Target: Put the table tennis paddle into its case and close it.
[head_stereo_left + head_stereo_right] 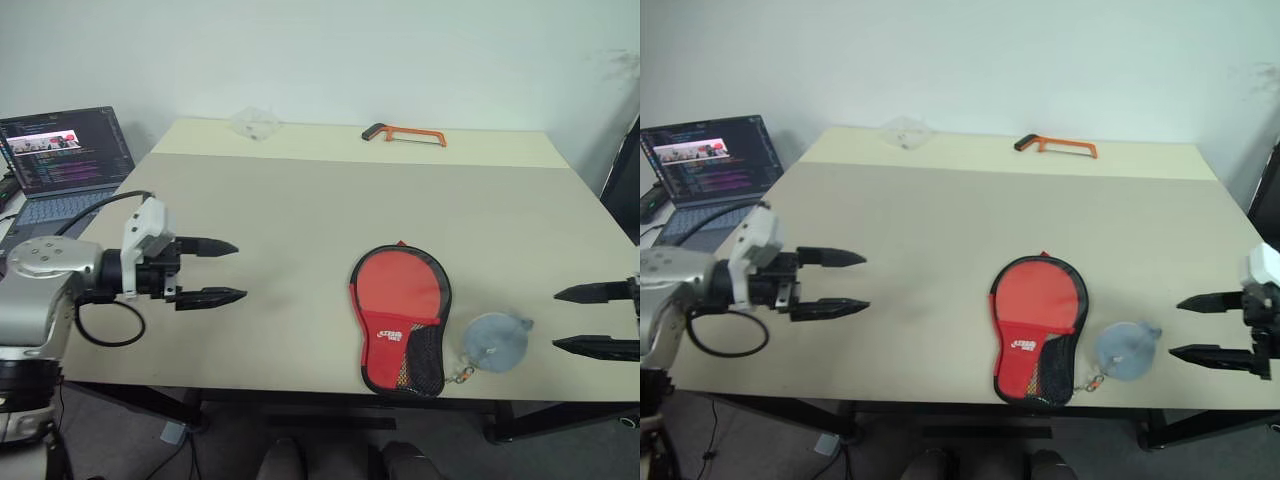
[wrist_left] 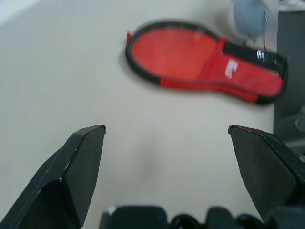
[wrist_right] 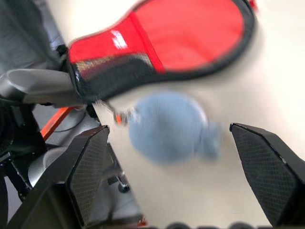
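Note:
The case (image 1: 398, 310) lies flat on the table, red side up. Its round end points away from me and its narrow mesh end sits near the front edge. Its grey round tag (image 1: 497, 343) rests on the table just right of the narrow end. The table tennis paddle is hidden. My left gripper (image 1: 225, 272) hovers open over the table well to the left of the case, fingers pointing toward it. My right gripper (image 1: 575, 320) is open at the right edge, a little right of the tag. Both hold nothing. The right wrist view has the tag (image 3: 167, 126) between its fingers, with the case (image 3: 181, 33) beyond.
An orange-framed hacksaw (image 1: 405, 133) lies at the table's far edge, with a clear plastic piece (image 1: 255, 122) to its left. An open laptop (image 1: 65, 150) stands off the table's left side. The table's front edge (image 1: 300, 385) runs just below the case.

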`<action>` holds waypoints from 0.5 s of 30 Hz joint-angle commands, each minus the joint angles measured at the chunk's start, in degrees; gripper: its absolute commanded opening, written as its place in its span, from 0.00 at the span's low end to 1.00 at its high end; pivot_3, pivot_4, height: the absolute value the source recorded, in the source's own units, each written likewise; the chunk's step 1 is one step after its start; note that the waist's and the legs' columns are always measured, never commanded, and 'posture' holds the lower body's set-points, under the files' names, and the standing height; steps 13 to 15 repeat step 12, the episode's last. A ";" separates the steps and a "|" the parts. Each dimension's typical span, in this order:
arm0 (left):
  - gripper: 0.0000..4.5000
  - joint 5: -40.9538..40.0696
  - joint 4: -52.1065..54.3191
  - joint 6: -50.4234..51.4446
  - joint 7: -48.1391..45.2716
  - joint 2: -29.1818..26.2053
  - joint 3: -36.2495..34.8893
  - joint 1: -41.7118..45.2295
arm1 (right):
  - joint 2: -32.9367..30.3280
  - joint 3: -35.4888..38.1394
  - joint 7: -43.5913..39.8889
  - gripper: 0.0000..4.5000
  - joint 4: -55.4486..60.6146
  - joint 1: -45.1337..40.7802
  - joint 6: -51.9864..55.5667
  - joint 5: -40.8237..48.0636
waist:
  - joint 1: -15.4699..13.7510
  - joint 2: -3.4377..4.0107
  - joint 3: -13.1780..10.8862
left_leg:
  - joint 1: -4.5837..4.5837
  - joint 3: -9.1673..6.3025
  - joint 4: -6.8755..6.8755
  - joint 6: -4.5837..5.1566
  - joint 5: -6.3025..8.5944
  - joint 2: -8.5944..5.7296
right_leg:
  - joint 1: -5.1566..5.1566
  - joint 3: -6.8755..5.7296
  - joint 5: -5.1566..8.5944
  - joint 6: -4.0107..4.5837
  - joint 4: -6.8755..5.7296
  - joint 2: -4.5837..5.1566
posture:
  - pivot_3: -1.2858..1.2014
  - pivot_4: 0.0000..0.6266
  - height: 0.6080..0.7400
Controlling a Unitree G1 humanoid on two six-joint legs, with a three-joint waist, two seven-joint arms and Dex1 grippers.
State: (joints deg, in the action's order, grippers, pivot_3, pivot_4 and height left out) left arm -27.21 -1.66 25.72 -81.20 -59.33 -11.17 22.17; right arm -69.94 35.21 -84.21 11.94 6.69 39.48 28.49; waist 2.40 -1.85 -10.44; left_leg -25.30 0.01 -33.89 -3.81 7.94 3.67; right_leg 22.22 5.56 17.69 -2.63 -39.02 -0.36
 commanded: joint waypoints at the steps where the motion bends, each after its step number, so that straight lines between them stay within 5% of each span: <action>1: 1.00 0.02 -1.72 -1.06 -0.67 -3.22 -3.48 -1.03 | -0.37 5.02 -0.37 0.99 0.54 1.66 -0.65 -0.43 | 0.08 0.00 0.00 | 0.04 0.02 -0.01 0.00 0.00 0.00 | 0.00 0.02 -0.02 0.00 0.00 0.01 | 0.52 0.24 1.00; 15: 1.00 1.04 0.28 -2.09 3.39 -4.47 -5.31 -7.66 | -0.60 1.81 1.81 0.99 5.87 -0.90 2.07 4.66 | 0.76 -0.02 -0.02 | 0.32 0.18 0.07 0.00 0.03 -0.01 | 0.05 0.09 0.00 0.02 0.06 0.40 | 0.52 0.24 1.00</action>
